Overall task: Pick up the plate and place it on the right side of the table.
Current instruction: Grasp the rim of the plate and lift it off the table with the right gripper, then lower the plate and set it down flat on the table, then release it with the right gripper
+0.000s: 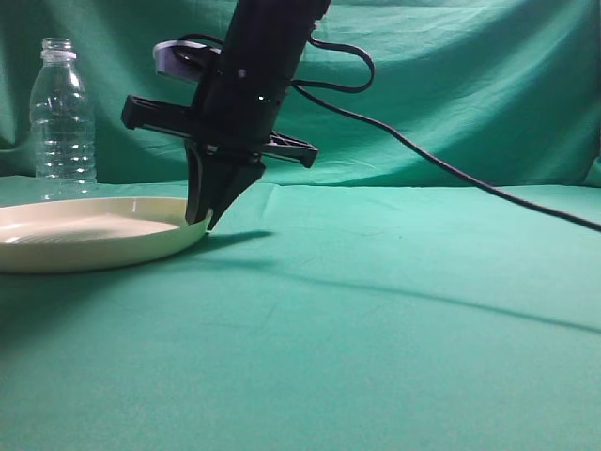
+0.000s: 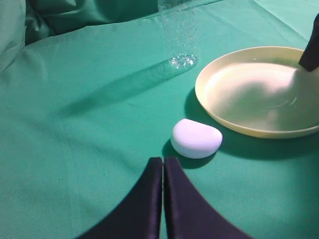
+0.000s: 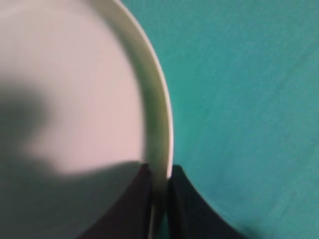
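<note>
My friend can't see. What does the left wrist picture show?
A cream-yellow plate sits on the green table, with a small white rounded lump just in front of it. A clear bottle stands behind, and the left tool is shut at the bottom edge.

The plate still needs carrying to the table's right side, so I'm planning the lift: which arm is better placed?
Right. The right gripper is pinching the plate by its rim, while the left gripper is shut, empty and back from it.
</note>
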